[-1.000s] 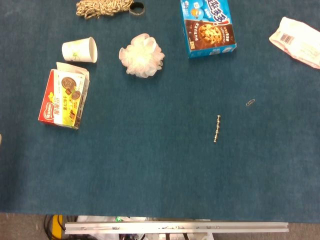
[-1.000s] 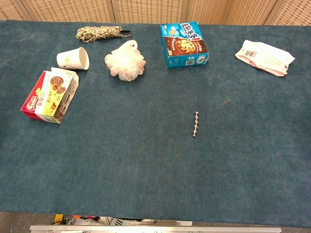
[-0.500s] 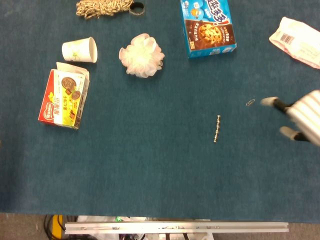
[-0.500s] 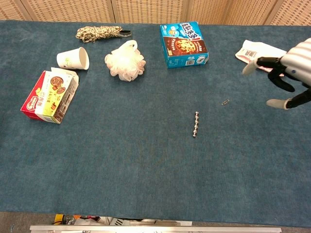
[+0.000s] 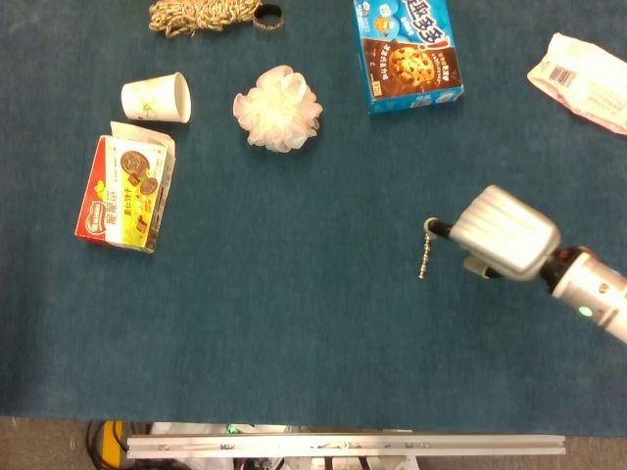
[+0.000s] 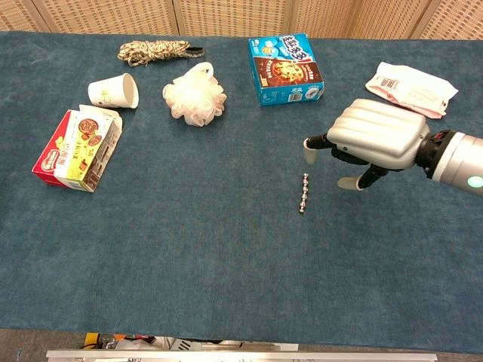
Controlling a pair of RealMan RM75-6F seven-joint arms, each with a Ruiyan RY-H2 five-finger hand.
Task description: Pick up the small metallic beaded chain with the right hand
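Red box (image 5: 125, 193): lies flat at the left of the blue table (image 5: 294, 333), one end flap open.
Paper cup (image 5: 156, 99): on its side just above the red box, mouth facing right.
Rope (image 5: 203, 14): coiled at the far edge, above the cup.
White puff (image 5: 278, 108): sits right of the cup, near the middle of the table.
Blue cookie box (image 5: 408, 52): lies flat at the far edge, right of the puff.
Chain (image 5: 425, 257): lies straight on the cloth, running toward and away from the robot, below the cookie box.
Right hand (image 6: 375, 143): just right of the chain's far end, palm down, holding nothing; fingers (image 6: 311, 147) apart, 1 tip close above the chain's top bead; contact cannot be told.
White packet (image 6: 411, 88): lies at the far right, beyond the right hand.
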